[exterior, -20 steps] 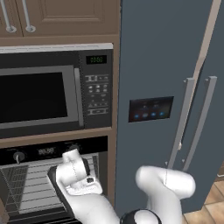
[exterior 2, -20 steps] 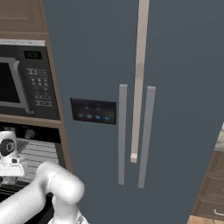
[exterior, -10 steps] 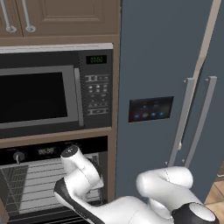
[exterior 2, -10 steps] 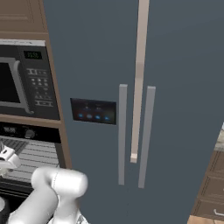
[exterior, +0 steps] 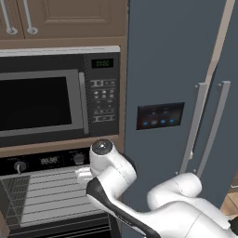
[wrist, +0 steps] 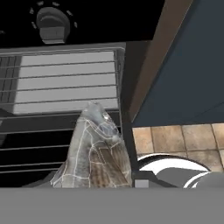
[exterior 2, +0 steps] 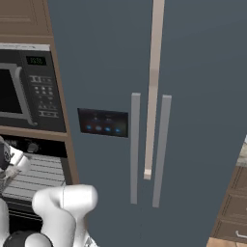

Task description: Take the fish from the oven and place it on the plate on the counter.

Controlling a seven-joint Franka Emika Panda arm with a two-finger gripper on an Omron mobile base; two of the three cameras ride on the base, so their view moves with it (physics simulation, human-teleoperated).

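Observation:
The fish (wrist: 94,148), silvery grey with brown markings, stands up right in front of the hand camera, just outside the open oven (wrist: 61,83). My gripper (wrist: 98,181) is shut on the fish, which hides its fingertips. Grey racks and a knob (wrist: 52,19) of the oven lie behind the fish. In the left base view my wrist (exterior: 103,149) hangs before the oven's (exterior: 46,195) right side, under the control panel. My hand (exterior 2: 10,164) sits at the far left of the right base view. The plate is out of view.
A silver-framed microwave (exterior: 46,97) sits above the oven. A tall dark blue fridge (exterior 2: 144,120) with two grey handles stands to the right. Brown drawers (exterior 2: 236,202) under a sliver of counter (exterior 2: 243,153) show at the far right. Tiled floor (wrist: 175,138) lies below the fridge.
My arm has folded and the wrist has risen and shifted right in front of the oven. The fish stays in the grip.

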